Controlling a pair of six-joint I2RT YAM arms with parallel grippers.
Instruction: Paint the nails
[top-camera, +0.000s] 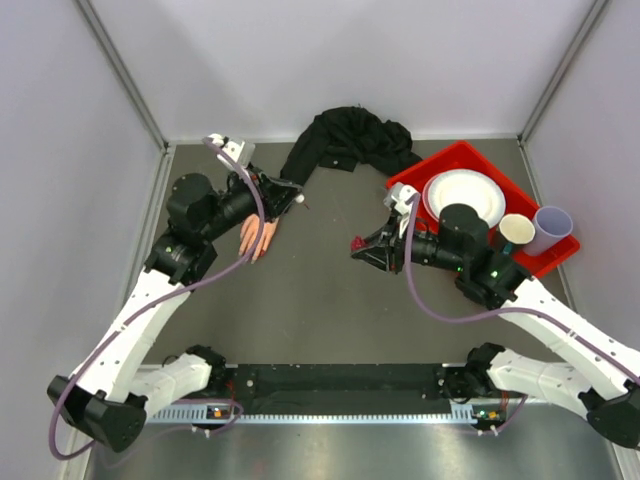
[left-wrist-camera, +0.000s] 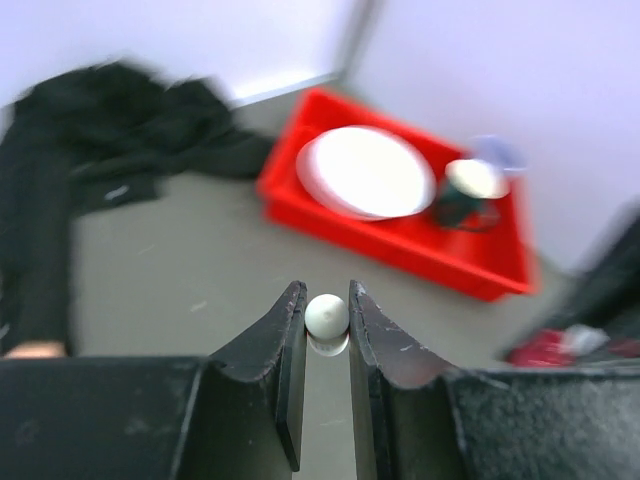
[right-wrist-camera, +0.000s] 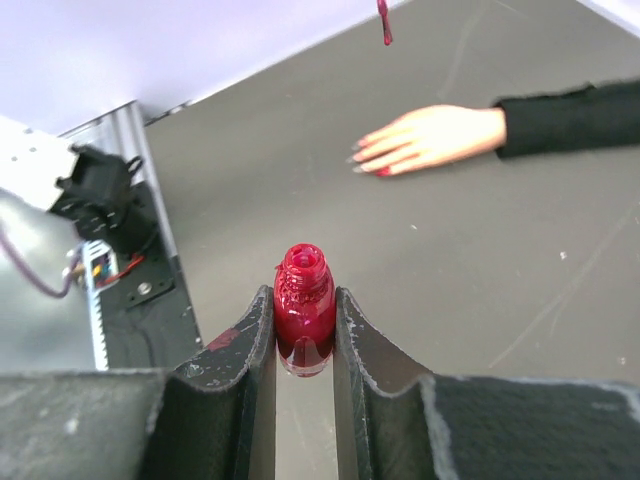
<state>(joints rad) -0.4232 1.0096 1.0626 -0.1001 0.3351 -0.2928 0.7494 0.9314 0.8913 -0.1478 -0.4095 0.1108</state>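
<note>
The peach mannequin hand lies palm down on the table, its black sleeve running to the back. In the right wrist view the hand shows its nails as tiny and pale, with a red patch near one lower fingertip. My left gripper hovers just behind the hand, shut on the white cap. The cap's red brush tip hangs to the right of the hand. My right gripper is shut on the open red polish bottle, to the right of the hand.
A red tray at the back right holds a white plate and two cups. The sleeve fabric is bunched against the back wall. Grey walls enclose the table on three sides.
</note>
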